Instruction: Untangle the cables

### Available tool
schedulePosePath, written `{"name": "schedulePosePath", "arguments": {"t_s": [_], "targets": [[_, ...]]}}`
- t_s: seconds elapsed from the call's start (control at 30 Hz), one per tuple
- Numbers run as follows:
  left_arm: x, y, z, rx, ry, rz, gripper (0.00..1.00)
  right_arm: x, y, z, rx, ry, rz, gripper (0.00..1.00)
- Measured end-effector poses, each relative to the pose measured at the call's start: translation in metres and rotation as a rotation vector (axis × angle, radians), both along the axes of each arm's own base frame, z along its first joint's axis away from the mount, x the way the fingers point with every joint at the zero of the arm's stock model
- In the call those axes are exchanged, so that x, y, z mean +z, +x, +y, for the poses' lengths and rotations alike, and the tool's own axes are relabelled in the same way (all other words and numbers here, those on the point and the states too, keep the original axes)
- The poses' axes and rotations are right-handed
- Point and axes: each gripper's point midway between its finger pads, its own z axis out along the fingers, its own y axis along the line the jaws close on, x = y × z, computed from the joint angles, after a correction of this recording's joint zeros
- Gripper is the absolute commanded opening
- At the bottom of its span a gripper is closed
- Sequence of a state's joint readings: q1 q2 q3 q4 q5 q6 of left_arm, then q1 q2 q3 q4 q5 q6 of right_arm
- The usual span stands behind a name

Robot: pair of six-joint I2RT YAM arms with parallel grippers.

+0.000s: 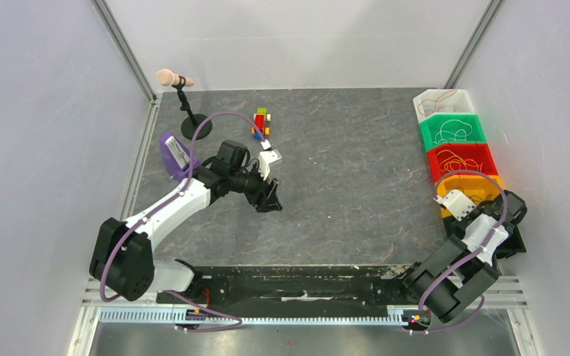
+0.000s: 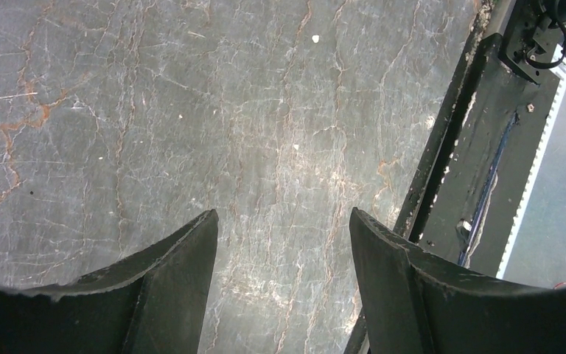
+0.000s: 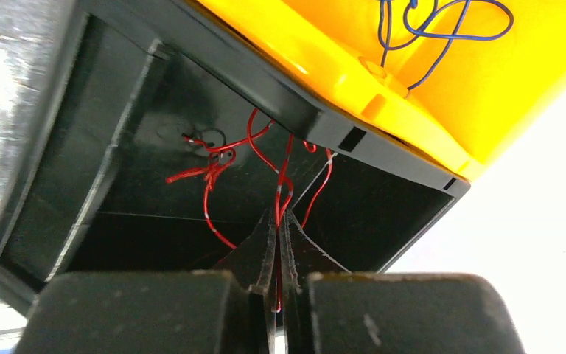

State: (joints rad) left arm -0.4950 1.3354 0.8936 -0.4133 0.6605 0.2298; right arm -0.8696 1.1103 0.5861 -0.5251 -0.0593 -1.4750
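My right gripper [image 3: 278, 217] is shut on a thin red cable [image 3: 214, 166], which loops and hangs into a black bin [image 3: 118, 184]. The strand runs between the closed fingertips. A thin blue cable [image 3: 442, 22] lies in the yellow bin [image 3: 383, 66] beside it. In the top view the right arm reaches over the near end of the bin row [image 1: 490, 215]. More thin cables lie in the white bin [image 1: 441, 100], green bin [image 1: 453, 130] and red bin [image 1: 460, 158]. My left gripper [image 1: 271, 200] is open and empty, its fingers [image 2: 184, 258] above bare table.
A microphone on a small stand [image 1: 174, 78] is at the back left. A small pile of coloured blocks [image 1: 260, 122] lies behind the left gripper. The black base rail [image 2: 486, 147] runs along the table's near edge. Walls enclose the table on three sides.
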Motion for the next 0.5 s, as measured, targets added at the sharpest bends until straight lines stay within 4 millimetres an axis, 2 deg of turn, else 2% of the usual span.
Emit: {"name": "schedulePosePath", "arguments": {"t_s": [0.23, 0.4, 0.5], "targets": [[0.003, -0.001, 0.001, 0.003, 0.0, -0.008, 0.72, -0.002, 0.005, -0.015, 0.045, -0.001, -0.06, 0.0], [0.004, -0.001, 0.002, 0.003, 0.0, -0.01, 0.72, -0.015, 0.001, -0.019, 0.046, 0.053, -0.08, 0.0], [0.005, -0.002, 0.002, 0.003, -0.001, -0.011, 0.72, -0.023, -0.003, -0.02, 0.039, 0.095, -0.094, 0.14]]}}
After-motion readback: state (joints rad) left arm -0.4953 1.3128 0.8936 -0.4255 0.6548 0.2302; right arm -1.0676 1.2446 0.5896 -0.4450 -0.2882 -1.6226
